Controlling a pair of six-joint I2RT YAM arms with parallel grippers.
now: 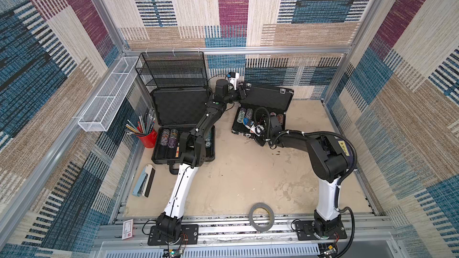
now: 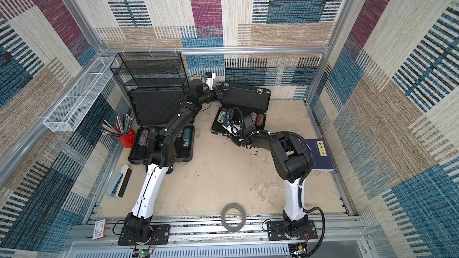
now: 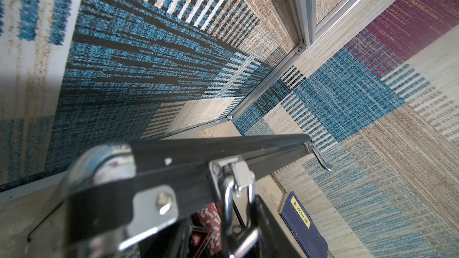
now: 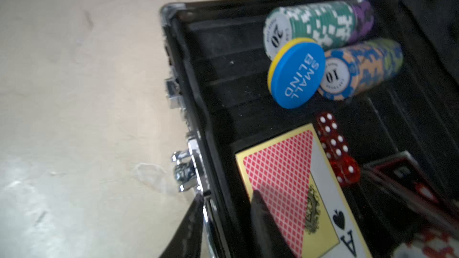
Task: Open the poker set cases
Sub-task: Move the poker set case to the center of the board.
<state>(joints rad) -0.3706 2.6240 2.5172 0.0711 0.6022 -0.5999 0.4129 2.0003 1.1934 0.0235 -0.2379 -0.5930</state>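
Both poker set cases stand open, with chips in their bases. The larger black case (image 1: 178, 107) is at the left, its lid leaning back against a mesh rack, and my left arm reaches over it. The slimmer black case (image 1: 268, 98) is at the right with its lid upright. My left gripper (image 1: 242, 92) is at that lid's upper left corner. The lid's silver latch (image 3: 238, 194) hangs loose beside one finger (image 3: 268, 229), and the jaws stand apart. My right gripper (image 4: 226, 199) straddles the front wall (image 4: 218, 170) of the slimmer case's base and is closing on it.
A black mesh rack (image 1: 171, 69) and a white wire basket (image 1: 109, 93) stand at the back left. A red cup of pencils (image 1: 147, 137) and a stapler (image 1: 145, 181) lie left of the larger case. A tape roll (image 1: 261, 215) lies at the front. A blue book (image 2: 319, 153) is at the right wall.
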